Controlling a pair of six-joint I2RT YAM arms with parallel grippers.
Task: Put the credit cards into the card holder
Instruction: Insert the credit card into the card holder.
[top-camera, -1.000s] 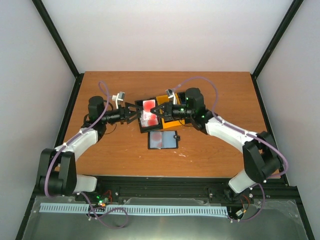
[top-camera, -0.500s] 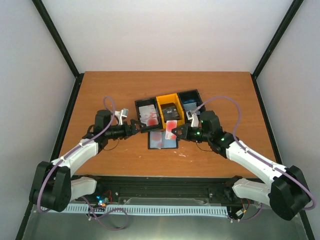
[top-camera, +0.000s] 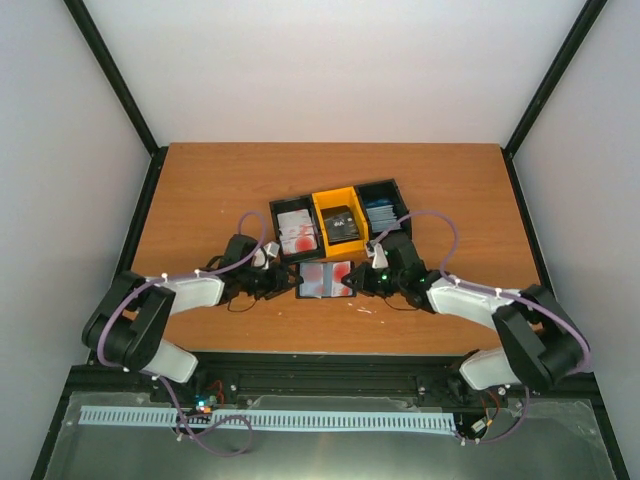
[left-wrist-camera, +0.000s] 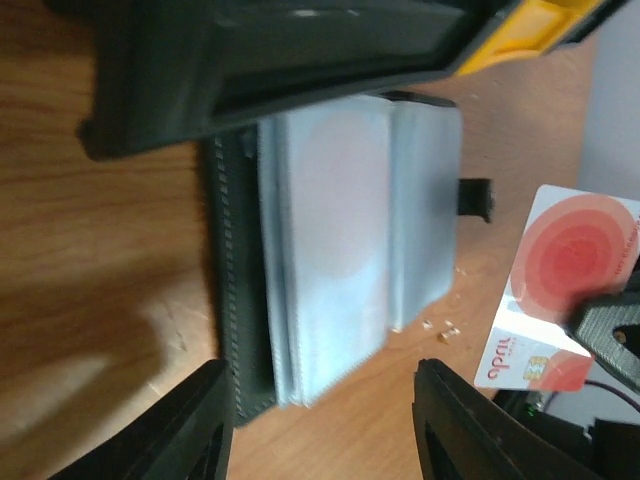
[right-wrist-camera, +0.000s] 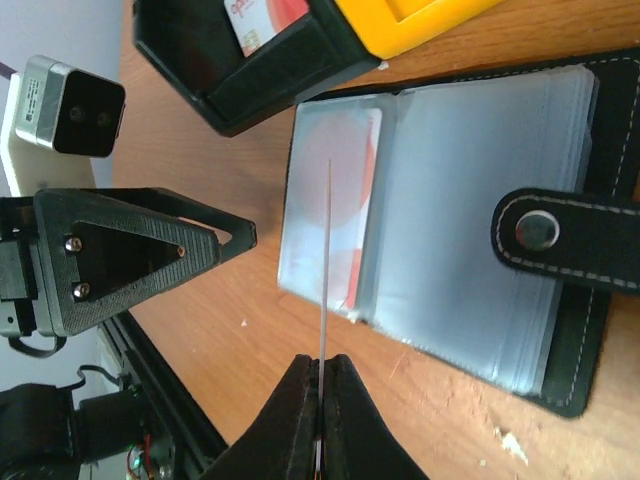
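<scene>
The card holder (top-camera: 322, 281) lies open on the table, pale lining up, with its clasp tab (right-wrist-camera: 560, 235) on the right. One white card with a red blotch (right-wrist-camera: 352, 200) sits in its left pocket. My right gripper (right-wrist-camera: 322, 375) is shut on another white and red credit card (left-wrist-camera: 565, 290), held at a slant just above the holder's right half. My left gripper (left-wrist-camera: 320, 425) is open at the holder's left edge, with one finger (left-wrist-camera: 190, 430) by the black cover and nothing between the jaws.
Three bins stand in a row just behind the holder. A black bin (top-camera: 275, 215) holds white and red cards, a yellow bin (top-camera: 322, 212) holds dark cards, and a black bin (top-camera: 398, 196) holds blue cards. Small crumbs (left-wrist-camera: 445, 330) lie by the holder.
Both grippers came from the bins toward me, down to the holder. The right one brought a white and red card along; the left one reached the holder's left edge.
</scene>
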